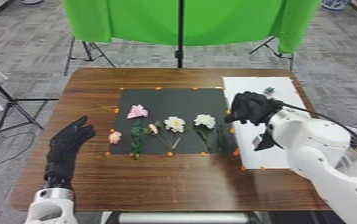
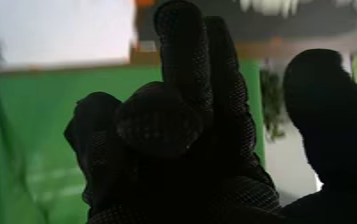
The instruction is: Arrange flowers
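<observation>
Our black-gloved right hand (image 1: 253, 107) is over the rectangular white sheet (image 1: 245, 84), fingers relaxed, thumb apart; left hand (image 1: 65, 146), fingers straight. Pink and white flowers (image 1: 175, 123) lie on the black mat (image 1: 163, 99).

This looks like a robotics lab: a white robot arm (image 1: 312, 136) over a wooden desk (image 1: 166, 187), a green backdrop cloth (image 1: 130, 22), a black tripod (image 1: 13, 104), grey flooring (image 1: 32, 50)

A rectangular brown wooden table (image 1: 157, 185) with visible grain bears a flat, dark grey rectangular mat (image 1: 192, 100) around its middle. Just right of it lies a long white rectangular sheet (image 1: 245, 86), reaching farther and nearer than the mat. Small orange pieces (image 1: 158, 88) dot their edges.
</observation>
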`<move>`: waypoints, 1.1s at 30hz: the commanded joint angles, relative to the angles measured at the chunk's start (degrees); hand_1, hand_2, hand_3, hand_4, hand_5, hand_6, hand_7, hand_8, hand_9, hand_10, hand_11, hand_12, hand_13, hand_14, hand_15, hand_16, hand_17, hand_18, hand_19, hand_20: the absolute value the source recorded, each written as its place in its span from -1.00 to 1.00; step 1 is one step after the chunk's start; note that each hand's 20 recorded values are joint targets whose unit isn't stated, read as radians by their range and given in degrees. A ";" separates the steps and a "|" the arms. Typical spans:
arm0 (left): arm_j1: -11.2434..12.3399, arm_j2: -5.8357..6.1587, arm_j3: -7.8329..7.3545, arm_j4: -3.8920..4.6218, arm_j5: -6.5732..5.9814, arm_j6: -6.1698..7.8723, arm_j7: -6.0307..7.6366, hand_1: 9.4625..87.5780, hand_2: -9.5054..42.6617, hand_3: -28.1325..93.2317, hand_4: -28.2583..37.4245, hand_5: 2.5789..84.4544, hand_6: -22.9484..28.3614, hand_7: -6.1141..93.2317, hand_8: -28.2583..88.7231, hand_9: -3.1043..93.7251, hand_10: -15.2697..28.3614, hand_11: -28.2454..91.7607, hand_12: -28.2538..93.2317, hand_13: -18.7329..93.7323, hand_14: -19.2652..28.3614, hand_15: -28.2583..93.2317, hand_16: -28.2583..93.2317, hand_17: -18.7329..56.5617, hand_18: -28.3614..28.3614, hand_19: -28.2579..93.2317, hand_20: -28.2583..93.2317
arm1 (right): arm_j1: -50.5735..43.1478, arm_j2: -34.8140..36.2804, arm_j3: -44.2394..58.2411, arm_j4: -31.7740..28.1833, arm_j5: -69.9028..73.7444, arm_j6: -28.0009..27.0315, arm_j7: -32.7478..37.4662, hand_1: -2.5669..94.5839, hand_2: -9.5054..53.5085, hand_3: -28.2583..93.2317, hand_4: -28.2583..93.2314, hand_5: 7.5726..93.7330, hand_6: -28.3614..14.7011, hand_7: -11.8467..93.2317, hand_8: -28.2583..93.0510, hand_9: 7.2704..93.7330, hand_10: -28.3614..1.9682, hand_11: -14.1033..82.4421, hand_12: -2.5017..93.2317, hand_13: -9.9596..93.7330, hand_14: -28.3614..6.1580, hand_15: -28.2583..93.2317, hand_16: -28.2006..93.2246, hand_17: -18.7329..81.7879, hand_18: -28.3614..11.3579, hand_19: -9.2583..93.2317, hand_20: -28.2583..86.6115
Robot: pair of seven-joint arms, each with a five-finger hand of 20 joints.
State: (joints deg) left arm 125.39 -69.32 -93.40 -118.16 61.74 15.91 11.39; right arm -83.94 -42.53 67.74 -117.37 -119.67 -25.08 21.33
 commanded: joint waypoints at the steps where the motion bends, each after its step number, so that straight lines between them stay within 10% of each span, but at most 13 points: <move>1: 0.52 -0.28 0.16 0.02 0.24 -0.31 -0.53 -0.59 -0.90 0.56 -0.94 -0.04 0.09 -0.64 -0.62 -0.04 0.32 -0.15 -0.34 -0.11 0.58 0.03 -0.57 -0.45 0.51 -0.27 -0.18 | -2.18 0.01 -4.37 1.93 0.65 2.06 0.05 -0.46 -0.40 0.65 -0.70 0.61 0.33 -0.47 -0.68 0.77 -0.11 -0.16 -0.41 0.82 0.26 0.55 0.03 0.61 -0.32 1.00 0.55; 10: 0.49 -0.34 0.24 0.05 0.19 0.02 -0.62 -0.59 -0.90 0.56 -0.95 -0.04 0.10 -0.64 -0.62 -0.04 0.32 -0.15 -0.34 -0.11 0.57 0.03 -0.57 -0.45 0.51 -0.27 -0.18 | -0.18 -0.86 -7.94 2.25 1.12 2.16 -0.72 -0.49 -0.20 0.63 -0.73 0.66 0.33 -0.48 -0.69 0.80 -0.11 -0.15 -0.40 0.84 0.25 0.55 0.04 0.63 -0.32 1.00 0.55; 33: 1.03 -0.40 0.09 -0.12 0.18 0.29 -0.45 -0.59 -0.90 0.56 -0.95 -0.04 0.09 -0.64 -0.62 -0.04 0.32 -0.15 -0.34 -0.11 0.57 0.03 -0.57 -0.45 0.51 -0.27 -0.18 | 1.07 -1.32 -3.27 2.27 3.81 2.36 1.82 -0.50 -0.47 0.61 -0.70 0.64 0.31 -0.48 -0.68 0.80 -0.12 -0.15 -0.41 0.83 0.25 0.53 0.05 0.62 -0.33 1.00 0.55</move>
State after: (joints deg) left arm 125.38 -69.32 -93.28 -118.16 61.77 15.95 11.31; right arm -83.00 -44.89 60.75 -114.66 -117.39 -21.76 21.41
